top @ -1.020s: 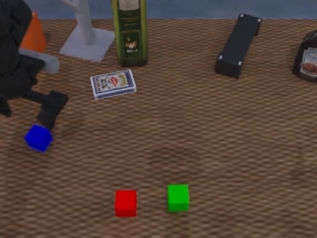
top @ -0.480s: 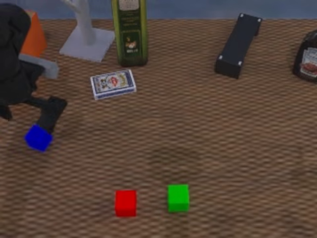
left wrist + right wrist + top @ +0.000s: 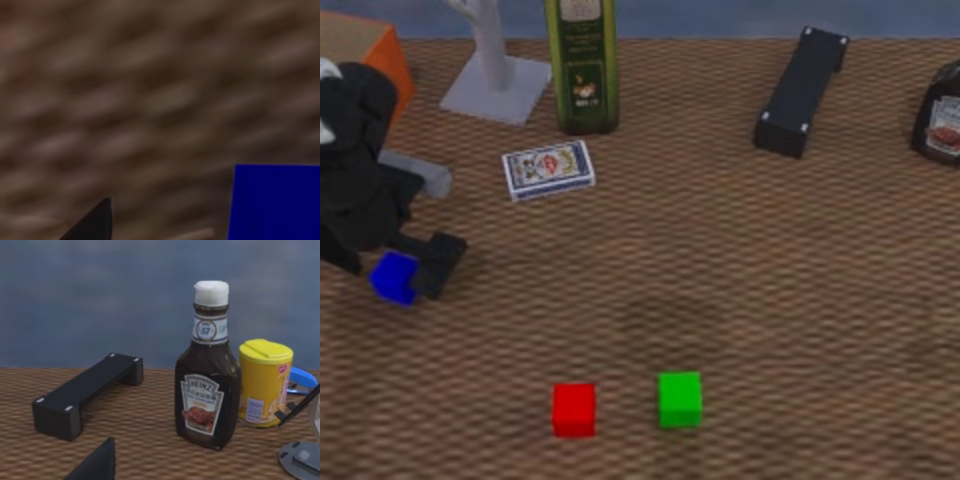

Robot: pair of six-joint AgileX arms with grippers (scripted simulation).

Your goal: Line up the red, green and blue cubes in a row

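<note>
Cubes first: the red cube (image 3: 574, 409) and green cube (image 3: 680, 399) sit side by side near the front of the worktop (image 3: 740, 300), unmoved. Farther back at the left, the left claw (image 3: 412, 270) has come down around the blue cube (image 3: 394, 277), one finger (image 3: 440, 264) now beside it; whether it grips, I cannot tell. Behind lie a playing-card box (image 3: 548, 169), an olive oil bottle (image 3: 581, 65) and a black block (image 3: 800, 90). The right claw (image 3: 95, 465) faces a Heinz sauce bottle (image 3: 207, 375).
</note>
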